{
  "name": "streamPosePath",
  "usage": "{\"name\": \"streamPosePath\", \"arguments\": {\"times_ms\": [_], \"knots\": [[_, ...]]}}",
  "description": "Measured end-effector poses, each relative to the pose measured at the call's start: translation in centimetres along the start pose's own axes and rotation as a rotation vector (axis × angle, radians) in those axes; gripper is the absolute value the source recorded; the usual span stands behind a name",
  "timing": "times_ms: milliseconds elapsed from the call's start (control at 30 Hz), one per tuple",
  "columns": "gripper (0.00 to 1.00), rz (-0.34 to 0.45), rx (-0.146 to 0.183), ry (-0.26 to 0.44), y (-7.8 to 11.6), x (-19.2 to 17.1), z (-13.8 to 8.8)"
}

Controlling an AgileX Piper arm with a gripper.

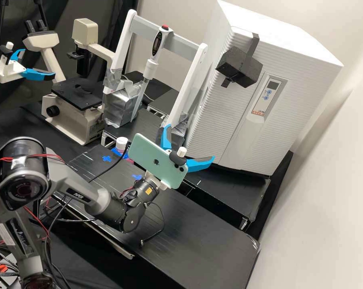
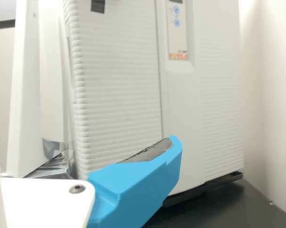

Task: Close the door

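A: Start close. What's the arm [image 1: 79, 192] doing over the bench [image 1: 217, 249]?

B: It crosses from the left of the high view, with the phone [image 1: 157, 160] at its wrist. I take that as fixed there, perhaps to film, not as a thing gripped.

A: And the gripper [image 1: 190, 142]?

B: Spread wide, one blue finger [image 2: 143, 185] well apart from its mate, with nothing between them. Fair enough: a shove shouldn't need a grasp.

A: Past it?

B: The white frame [image 1: 185, 86], its feet wrapped in silver tape [image 1: 119, 106], presumably so it can't tip. It stands just beside the cabinet [image 1: 270, 30], so I'd worry about clipping it.

A: Where's the door [image 1: 215, 128]?

B: On the cabinet's front, beyond the fingers. It looks flush, or nearly so. Whether it's latched, I can't tell.

A: Why the black block [image 1: 241, 66]?

B: It sits high on the front, with a dark strap [image 1: 252, 45] running up to the top edge. Likely a makeshift handle or pad.

A: So, the step?

B: Likely the end of the job: if any gap remains, press the front flat and square, then back off without snagging the frame.
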Motion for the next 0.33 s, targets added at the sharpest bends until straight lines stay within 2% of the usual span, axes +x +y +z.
{"name": "streamPosePath", "arguments": {"times_ms": [67, 100, 200, 267, 333], "knots": [[1.0, -0.008, 0.007, 0.003, -0.3, 0.0, -0.1], [1.0, 0.004, 0.022, -0.002, -0.4, -0.1, -0.1], [1.0, 0.068, 0.098, -0.039, -1.4, -0.9, -0.1], [1.0, 0.088, 0.125, -0.054, -1.8, -1.2, -0.1], [1.0, 0.082, 0.138, -0.061, -2.2, -1.5, 0.0]]}}
